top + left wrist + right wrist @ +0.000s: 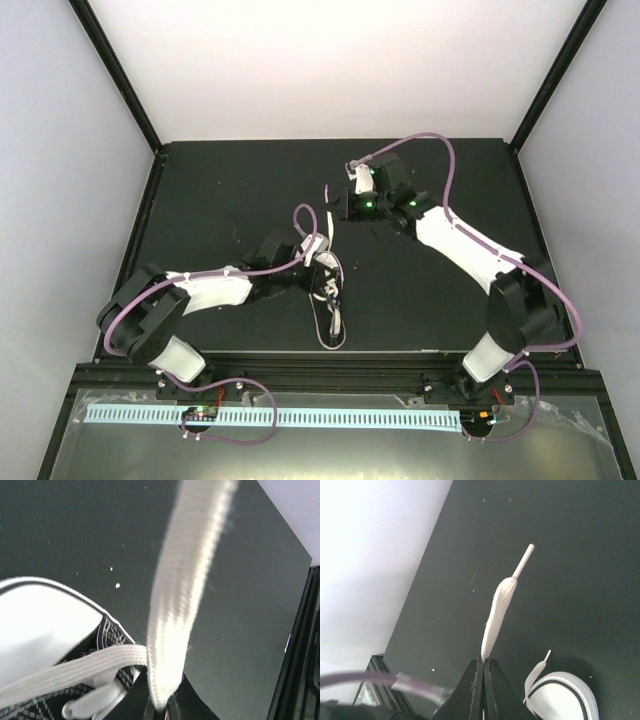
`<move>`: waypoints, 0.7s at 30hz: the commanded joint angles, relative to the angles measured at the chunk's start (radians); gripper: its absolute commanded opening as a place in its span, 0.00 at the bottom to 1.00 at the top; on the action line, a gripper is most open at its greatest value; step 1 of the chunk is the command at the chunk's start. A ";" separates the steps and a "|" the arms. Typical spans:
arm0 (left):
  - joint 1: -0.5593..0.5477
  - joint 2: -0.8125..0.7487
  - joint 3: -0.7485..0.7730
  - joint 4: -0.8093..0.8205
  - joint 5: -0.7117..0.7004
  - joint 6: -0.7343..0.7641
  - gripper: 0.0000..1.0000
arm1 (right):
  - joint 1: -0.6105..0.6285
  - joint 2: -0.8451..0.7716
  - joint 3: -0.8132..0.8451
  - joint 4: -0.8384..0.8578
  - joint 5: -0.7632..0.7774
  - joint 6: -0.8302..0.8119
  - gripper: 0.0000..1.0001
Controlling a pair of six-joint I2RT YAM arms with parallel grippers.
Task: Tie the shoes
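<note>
Black canvas sneaker (pixel 331 300) lies on the dark surface (pixel 230 190) in the top view, long axis running near to far. The white toe cap looks to be at the far end. My left tool (pixel 312 268) sits right at the sneaker's far-left side. My right tool (pixel 338 207) hangs well beyond the far end, so the left arm is the nearer one. A white lace end (pixel 327 192) pokes out past the right tool.

Left wrist: left tool (pixel 161 711) is pinched narrow on a flat white lace (pixel 175 605). The lace comes off the sneaker's eyelets and rises taut out of frame. The toe cap (pixel 45 620) is just beside it, to the left.

Right wrist: right tool (pixel 483 667) is clamped tight on the lace end (pixel 497 610), with the aglet (pixel 524 561) sticking out free. The sneaker (pixel 565 695) is low right. A second lace tip (pixel 540 669) lies against its toe cap.

I can't tell whether both tools hold one strand. My guess is the next move crosses the strand over the sneaker's long axis, and the right tool has to come back toward the toe to do it.
</note>
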 commanded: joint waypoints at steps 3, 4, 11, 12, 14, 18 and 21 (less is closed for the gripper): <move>-0.001 -0.087 -0.097 0.097 0.042 0.033 0.02 | 0.043 0.161 0.132 -0.035 -0.024 -0.018 0.01; -0.001 -0.097 -0.107 0.100 0.043 0.033 0.02 | 0.061 0.193 0.165 -0.061 -0.028 -0.029 0.02; -0.002 -0.136 -0.150 0.107 0.014 0.017 0.02 | 0.139 0.370 0.309 -0.135 -0.046 -0.053 0.02; -0.003 -0.140 -0.155 0.108 0.008 0.011 0.02 | 0.142 0.390 0.322 -0.147 -0.060 -0.058 0.02; -0.002 -0.148 -0.165 0.109 -0.008 -0.002 0.02 | 0.142 0.422 0.363 -0.193 -0.075 -0.077 0.23; -0.002 -0.169 -0.199 0.148 -0.026 -0.034 0.02 | 0.138 0.401 0.390 -0.272 0.017 -0.127 0.74; -0.002 -0.186 -0.220 0.171 -0.034 -0.045 0.01 | 0.104 0.328 0.350 -0.289 0.039 -0.133 0.79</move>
